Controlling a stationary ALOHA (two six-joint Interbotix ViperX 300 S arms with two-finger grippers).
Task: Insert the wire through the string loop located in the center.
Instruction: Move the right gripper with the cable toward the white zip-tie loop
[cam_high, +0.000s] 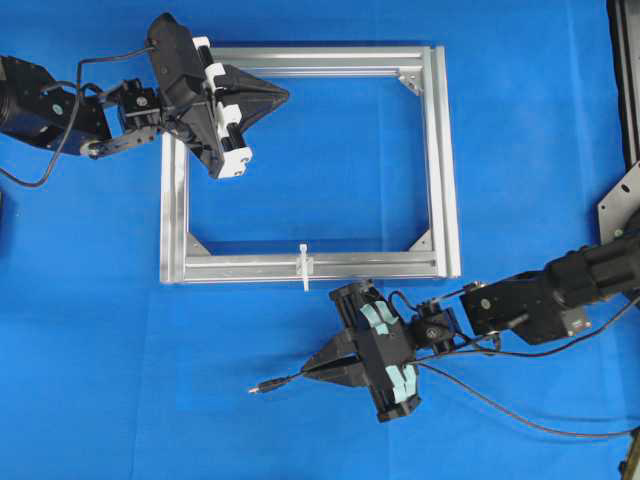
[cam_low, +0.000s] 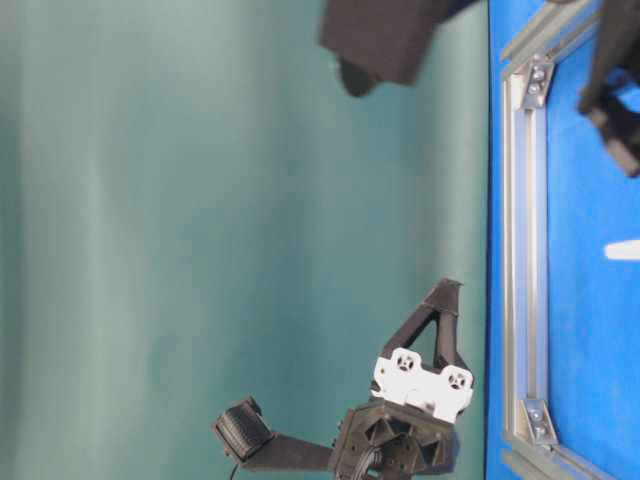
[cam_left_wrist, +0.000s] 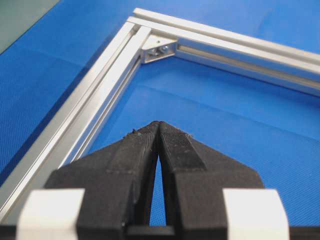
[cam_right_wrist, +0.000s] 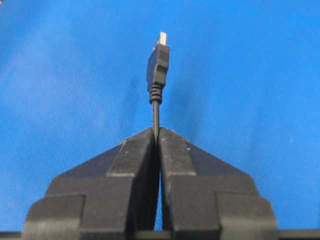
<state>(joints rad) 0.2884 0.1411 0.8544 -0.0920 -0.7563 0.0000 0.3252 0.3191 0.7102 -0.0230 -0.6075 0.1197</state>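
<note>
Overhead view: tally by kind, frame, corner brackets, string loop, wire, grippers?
Frame: 1
Corner brackets: 3 visible; the top-left corner is hidden by the left gripper
String loop: 1
Wire: 1
Grippers: 2, counting the right gripper
Total: 8

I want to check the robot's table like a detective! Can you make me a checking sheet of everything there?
Surface: blue cloth covers the table.
Job's things: the wire is held above the cloth, plug pointing left; the white loop sits on the near bar of the silver frame. Wire not through it yet.
Clutter: nothing seen.
Grippers: right gripper shut on the wire just behind the plug; left gripper shut, holding nothing, over the frame's far left corner.
Cables: thin black leads run along both arms.
Surroundings: a green wall behind the table.
</note>
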